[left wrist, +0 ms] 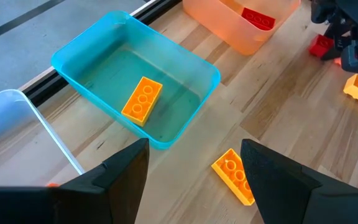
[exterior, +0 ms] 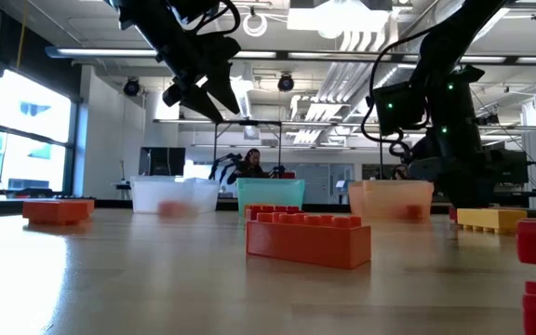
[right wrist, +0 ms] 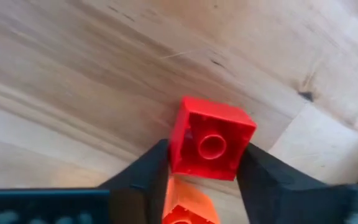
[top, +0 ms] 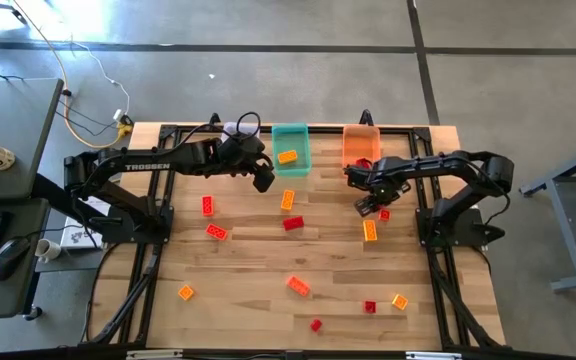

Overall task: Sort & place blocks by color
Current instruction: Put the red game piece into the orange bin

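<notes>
Your right gripper (right wrist: 204, 168) sits low over the table near the orange bin (top: 360, 146), its two fingers (right wrist: 145, 171) closed against the sides of a small red block (right wrist: 211, 144); the block is pinched between them, with an orange-red block (right wrist: 185, 208) showing just beneath it in the wrist view; in the high view that gripper (top: 368, 205) lies just beside a yellow-orange oblong block (top: 370, 231) on the wood. Your left gripper (left wrist: 194, 168) hangs above the table by the teal bin (left wrist: 92, 74), its fingers spread apart and holding nothing; one yellow-orange block (left wrist: 142, 99) lies inside that teal bin; another (left wrist: 235, 176) rests on the table just outside it; a red block (left wrist: 258, 18) lies in the orange bin. The remaining blocks are scattered over the table (top: 248, 270): red ones (top: 217, 232) toward your left arm, others nearer the front edge (top: 298, 286).
</notes>
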Robot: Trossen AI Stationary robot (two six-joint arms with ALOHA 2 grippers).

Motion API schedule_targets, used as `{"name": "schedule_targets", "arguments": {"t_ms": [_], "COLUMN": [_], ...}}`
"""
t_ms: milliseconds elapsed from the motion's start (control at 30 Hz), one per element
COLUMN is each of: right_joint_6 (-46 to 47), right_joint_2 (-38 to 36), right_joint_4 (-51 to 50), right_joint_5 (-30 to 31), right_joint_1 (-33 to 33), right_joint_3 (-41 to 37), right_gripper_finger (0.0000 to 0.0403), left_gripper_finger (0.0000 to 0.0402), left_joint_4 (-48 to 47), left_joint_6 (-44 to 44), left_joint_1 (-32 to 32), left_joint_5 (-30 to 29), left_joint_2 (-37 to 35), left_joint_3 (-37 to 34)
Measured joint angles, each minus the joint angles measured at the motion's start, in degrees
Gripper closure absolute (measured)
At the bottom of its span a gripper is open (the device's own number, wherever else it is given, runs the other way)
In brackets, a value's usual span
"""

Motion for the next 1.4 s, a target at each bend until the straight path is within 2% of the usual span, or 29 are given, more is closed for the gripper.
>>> {"name": "schedule_targets", "arguments": {"t_ms": [67,333,600,733,967,1167,1400], "right_joint_6": [-0.39,-4.41,-5.82,-7.86,-12.4,-14.06,-16.87], "right_joint_2": [-0.04,-0.14,-2.85,-4.03,-4.98,-4.87,-1.47], "right_joint_4": [-0.07,0.6,2.62,2.72,2.2,1.97,0.79], "right_joint_5": [0.43,-1.78,-1.66,1.17,9.79,16.81,15.25], "right_joint_1": [0.0,1.66,4.27,4.09,0.84,-3.11,-8.89], "right_joint_3": [0.04,1.22,8.66,13.44,20.85,22.16,22.18], "right_gripper_finger": [0.0292,0.0293,0.0293,0.0293,0.0293,0.0293,0.0293], "left_gripper_finger": [0.0161,0.0161,0.0161,0.0161,0.0161,0.0161,0.0161], "left_joint_4": [0.0,0.0,-0.16,-0.44,-0.96,-2.9,-3.74], "left_joint_6": [0.02,0.0,0.0,0.0,-0.13,-0.2,-0.18], "left_joint_1": [0.0,0.0,0.0,0.01,0.0,0.0,0.0], "left_joint_5": [0.0,0.0,0.0,0.0,0.03,1.06,3.64], "left_joint_2": [0.0,0.0,0.0,0.0,0.0,0.0,0.0], "left_joint_3": [0.0,0.0,0.0,0.0,0.0,0.0,0.0]}}
